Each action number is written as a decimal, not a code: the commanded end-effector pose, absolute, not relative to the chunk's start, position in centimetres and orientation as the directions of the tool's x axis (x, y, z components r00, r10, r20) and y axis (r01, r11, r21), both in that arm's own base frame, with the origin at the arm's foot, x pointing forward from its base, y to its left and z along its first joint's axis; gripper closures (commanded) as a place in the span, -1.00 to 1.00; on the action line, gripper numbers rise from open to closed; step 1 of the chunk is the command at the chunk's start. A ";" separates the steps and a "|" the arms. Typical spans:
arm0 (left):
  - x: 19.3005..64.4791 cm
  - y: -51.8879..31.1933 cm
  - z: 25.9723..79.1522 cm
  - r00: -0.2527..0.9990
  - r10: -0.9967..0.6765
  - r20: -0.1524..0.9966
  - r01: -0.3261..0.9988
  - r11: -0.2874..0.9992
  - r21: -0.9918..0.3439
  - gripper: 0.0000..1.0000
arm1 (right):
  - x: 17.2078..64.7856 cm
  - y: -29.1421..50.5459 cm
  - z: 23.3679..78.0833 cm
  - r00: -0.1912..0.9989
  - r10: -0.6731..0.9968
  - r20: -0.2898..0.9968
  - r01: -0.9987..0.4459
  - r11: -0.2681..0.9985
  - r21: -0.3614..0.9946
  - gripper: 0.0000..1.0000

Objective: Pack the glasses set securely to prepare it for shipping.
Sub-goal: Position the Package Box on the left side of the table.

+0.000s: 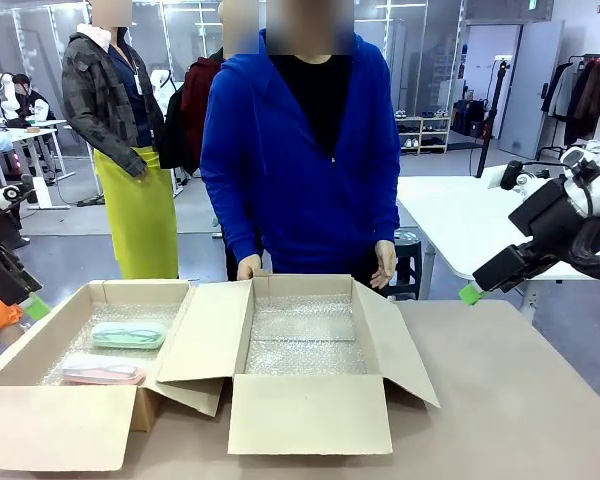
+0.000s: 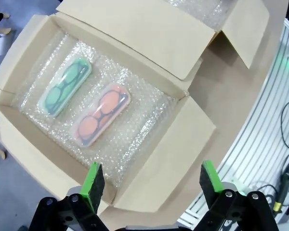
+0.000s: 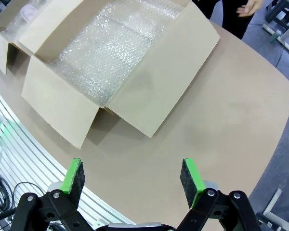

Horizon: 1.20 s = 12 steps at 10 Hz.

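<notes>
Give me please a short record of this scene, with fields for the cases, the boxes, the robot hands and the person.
mint green case: on bubble wrap in left box
pale pink case: same box, beside the green one, apart
middle box: open, bubble wrap only
left hand: open, above left box
right hand: open, above bare table
person: standing behind middle box

1. Bright, even overhead indoor light; shadows soft.
2. Bubble wrap (image 2: 135, 125) glitters with small glare spots.
3. Wrist views bend strongly at the edges.
4. Table (image 3: 231, 120) shows a faint shadow beside the box (image 3: 149, 91).
</notes>
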<state>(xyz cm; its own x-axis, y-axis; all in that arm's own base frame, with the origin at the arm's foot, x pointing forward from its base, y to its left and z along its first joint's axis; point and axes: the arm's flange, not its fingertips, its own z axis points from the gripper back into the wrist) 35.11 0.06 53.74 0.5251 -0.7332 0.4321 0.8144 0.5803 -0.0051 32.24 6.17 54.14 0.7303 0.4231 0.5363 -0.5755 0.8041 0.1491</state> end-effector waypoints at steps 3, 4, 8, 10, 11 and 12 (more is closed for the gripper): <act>35.3 0.1 54.2 0.538 -0.731 0.419 0.804 0.595 0.007 -1.00 | 32.3 6.2 54.3 0.725 0.419 0.546 -0.575 0.805 0.146 -1.00; 35.3 0.1 54.2 0.538 -0.731 0.419 0.804 0.595 0.007 -1.00 | 32.3 6.2 54.3 0.725 0.419 0.546 -0.575 0.805 0.146 -1.00; 35.3 0.1 54.2 0.538 -0.731 0.419 0.804 0.595 0.007 -1.00 | 32.3 6.2 54.3 0.725 0.419 0.546 -0.575 0.805 0.146 -1.00; 35.3 0.1 54.2 0.538 -0.731 0.419 0.804 0.595 0.007 -1.00 | 32.3 6.2 54.3 0.725 0.419 0.546 -0.575 0.805 0.146 -1.00; 35.3 0.1 54.2 0.538 -0.731 0.419 0.804 0.595 0.007 -1.00 | 32.3 6.2 54.3 0.725 0.419 0.546 -0.575 0.805 0.146 -1.00; 35.3 0.1 54.2 0.538 -0.731 0.419 0.804 0.595 0.007 -1.00 | 32.3 6.2 54.3 0.725 0.419 0.546 -0.575 0.805 0.146 -1.00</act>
